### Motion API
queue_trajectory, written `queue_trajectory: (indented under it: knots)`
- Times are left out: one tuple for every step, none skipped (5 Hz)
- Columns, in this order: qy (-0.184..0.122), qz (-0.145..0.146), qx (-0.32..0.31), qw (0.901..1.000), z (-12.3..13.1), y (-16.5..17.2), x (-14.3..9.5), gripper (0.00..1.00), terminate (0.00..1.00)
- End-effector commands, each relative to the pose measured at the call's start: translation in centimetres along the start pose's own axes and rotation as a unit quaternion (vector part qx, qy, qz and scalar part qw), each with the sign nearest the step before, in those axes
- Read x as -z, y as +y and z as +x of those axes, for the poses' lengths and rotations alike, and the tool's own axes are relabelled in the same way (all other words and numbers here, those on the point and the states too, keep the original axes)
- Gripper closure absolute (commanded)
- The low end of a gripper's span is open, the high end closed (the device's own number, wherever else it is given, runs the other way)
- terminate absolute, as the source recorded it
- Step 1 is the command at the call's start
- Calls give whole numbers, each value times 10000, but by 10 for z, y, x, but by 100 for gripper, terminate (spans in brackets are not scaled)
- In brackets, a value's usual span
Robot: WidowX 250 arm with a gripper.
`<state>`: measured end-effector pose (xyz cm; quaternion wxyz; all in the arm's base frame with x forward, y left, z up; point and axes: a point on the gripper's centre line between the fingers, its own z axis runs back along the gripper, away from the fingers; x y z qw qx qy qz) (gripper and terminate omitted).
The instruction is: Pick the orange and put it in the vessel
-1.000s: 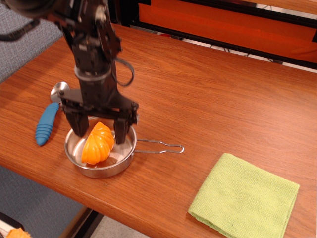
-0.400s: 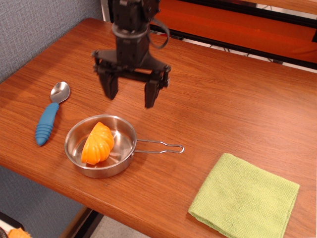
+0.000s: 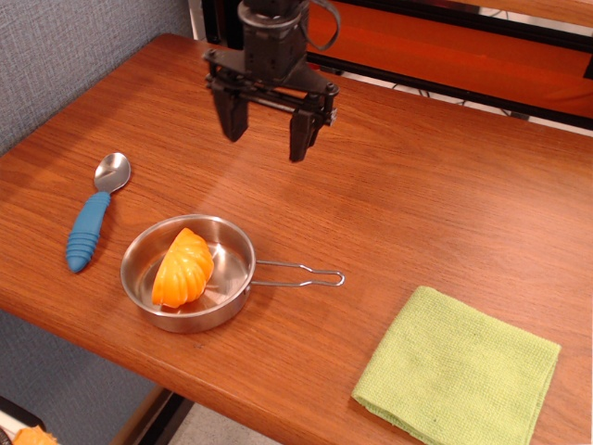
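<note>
The orange (image 3: 182, 269), a glossy ridged toy wedge, lies inside the vessel (image 3: 237, 248), a small round steel pan with a thin wire handle pointing right. The pan stands near the table's front left edge. My black gripper (image 3: 267, 136) is open and empty, raised well above the table, up and to the right of the pan and apart from the orange.
A blue-handled metal spoon (image 3: 93, 222) lies left of the pan. A folded green cloth (image 3: 459, 369) lies at the front right. The wooden table's front edge (image 3: 93, 334) runs just below the pan. An orange panel (image 3: 445, 46) runs along the back.
My gripper has let go of the orange, left it in the pan, and risen up and back to the right, staying open.
</note>
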<state>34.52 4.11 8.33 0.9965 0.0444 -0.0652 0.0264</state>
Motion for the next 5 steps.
queue_trajectory:
  knots:
    - [-253, 252, 146, 9993, 24, -10, -6, 0, 0]
    - [-253, 252, 146, 9993, 24, -10, -6, 0, 0]
    - [-253, 252, 146, 9993, 24, -10, -6, 0, 0]
    - [-253, 252, 146, 9993, 24, -10, -6, 0, 0]
    - [-253, 252, 146, 9993, 24, -10, -6, 0, 100]
